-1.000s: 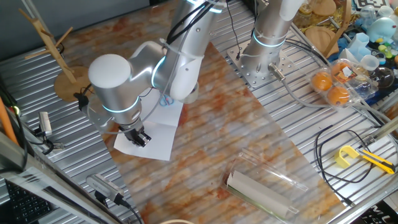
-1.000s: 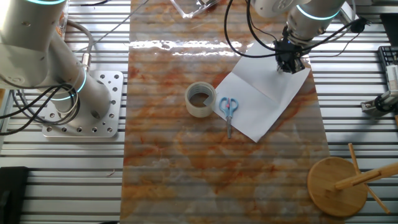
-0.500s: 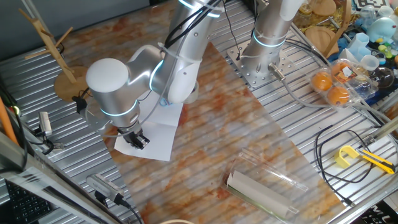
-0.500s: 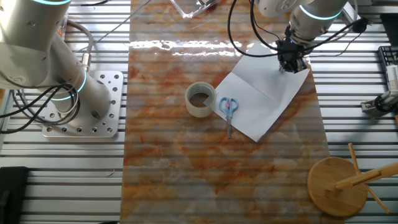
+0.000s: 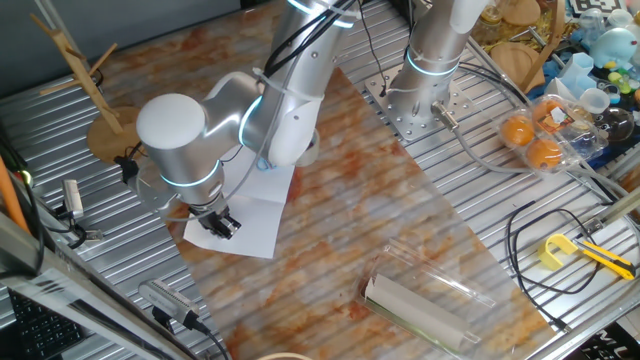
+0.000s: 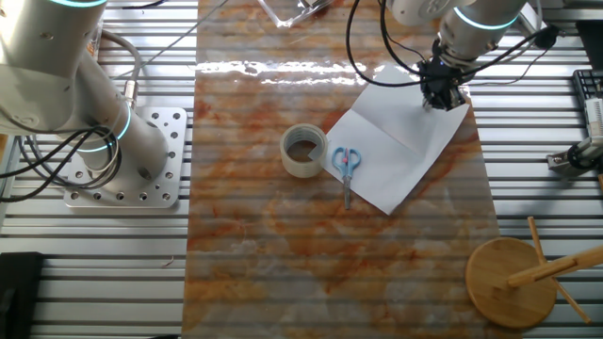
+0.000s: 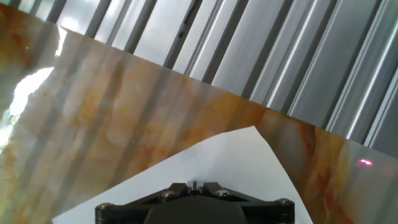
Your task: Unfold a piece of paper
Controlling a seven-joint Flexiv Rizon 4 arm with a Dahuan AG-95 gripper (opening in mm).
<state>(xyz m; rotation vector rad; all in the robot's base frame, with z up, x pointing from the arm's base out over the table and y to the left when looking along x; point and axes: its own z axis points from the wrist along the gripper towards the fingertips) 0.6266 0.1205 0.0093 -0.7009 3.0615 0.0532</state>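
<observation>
The piece of paper is a white sheet lying opened out on the marbled mat, with a crease running across it. It also shows in one fixed view and in the hand view. My gripper is down at the sheet's far right corner, by the mat's edge. Its jaws are closed together with a thin pale sliver of the paper between them. It also shows in one fixed view. The hand view shows the paper's corner just beyond the fingertips.
Blue-handled scissors lie on the paper's left part, next to a beige tape roll. A wooden stand is on the ribbed metal table. A beige rolled sheet in clear plastic lies farther off. A second arm's base stands left.
The gripper has shifted slightly toward the paper's outer corner and has nearly stopped. The paper, scissors and tape roll have not moved.
</observation>
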